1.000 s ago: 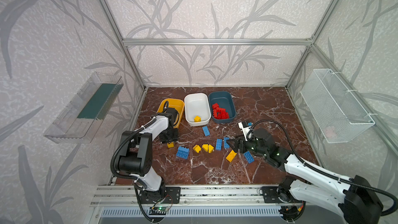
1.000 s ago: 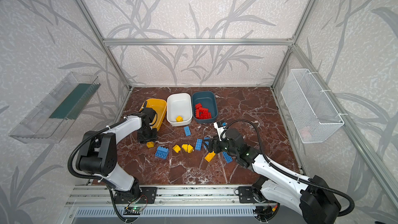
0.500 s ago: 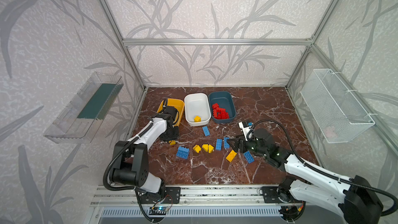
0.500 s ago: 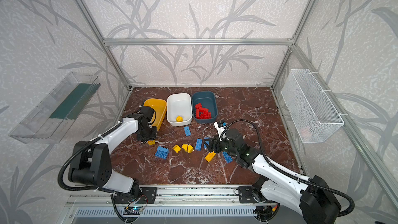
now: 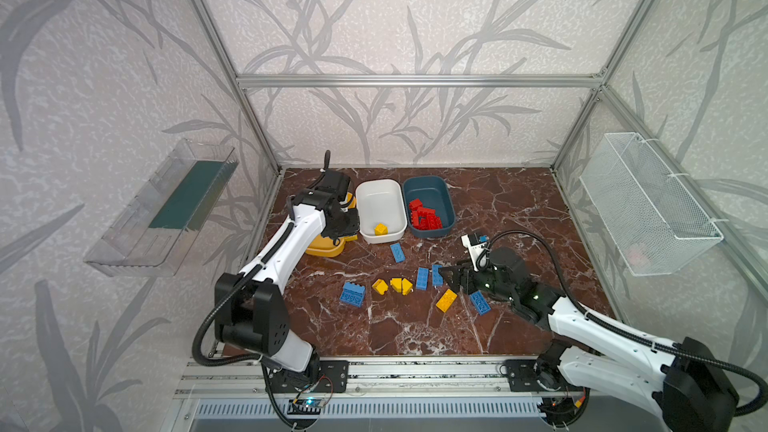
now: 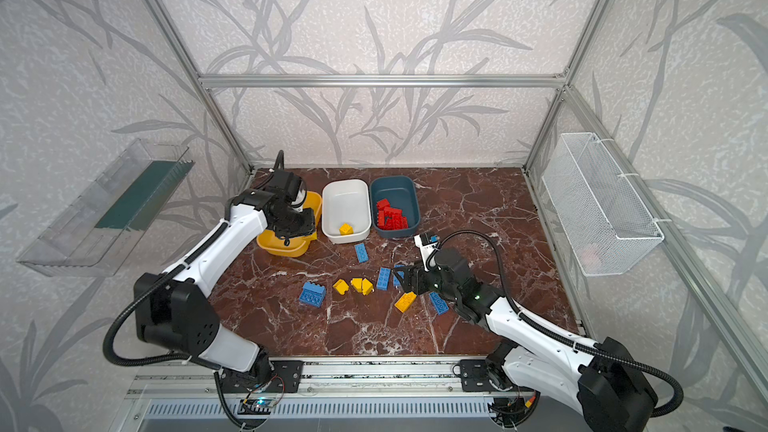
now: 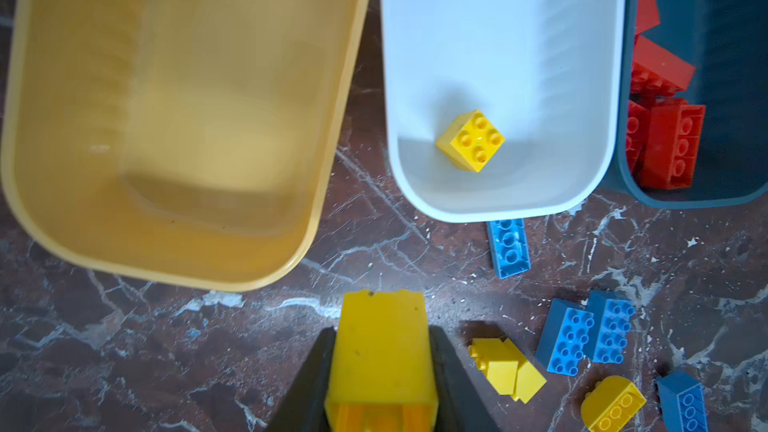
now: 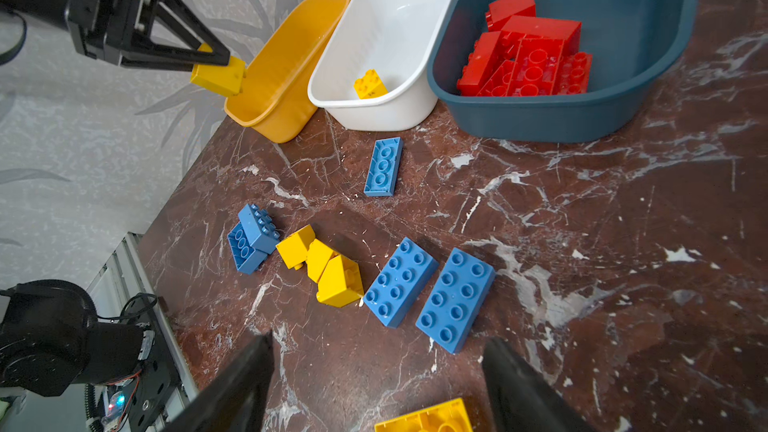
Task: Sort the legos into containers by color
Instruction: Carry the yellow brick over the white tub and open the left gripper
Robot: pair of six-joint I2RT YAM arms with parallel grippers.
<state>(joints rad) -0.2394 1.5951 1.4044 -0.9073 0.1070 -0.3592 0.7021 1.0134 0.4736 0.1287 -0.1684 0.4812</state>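
My left gripper [image 7: 382,330] is shut on a yellow lego [image 7: 382,351] and holds it in the air by the near end of the bare yellow container [image 5: 328,248]; the right wrist view shows that lego [image 8: 218,74] at the tub's rim. The white container [image 5: 368,195] holds one yellow lego [image 5: 380,229]. The teal container [image 5: 434,191] holds several red legos [image 5: 424,216]. My right gripper [image 8: 376,342] hangs open well above the floor, beside two blue legos [image 8: 428,292] and a yellow one [image 5: 446,300].
Loose on the marble floor lie a blue pair [image 5: 352,295], yellow wedges [image 5: 392,285], a blue brick [image 5: 397,252] by the white tub and another [image 5: 480,303] under the right arm. A clear wall tray [image 5: 166,209] hangs left, a wire basket [image 5: 648,201] right.
My left gripper closed on the yellow lego on the floor and lifted it toward the yellow tub. The right arm has not moved.
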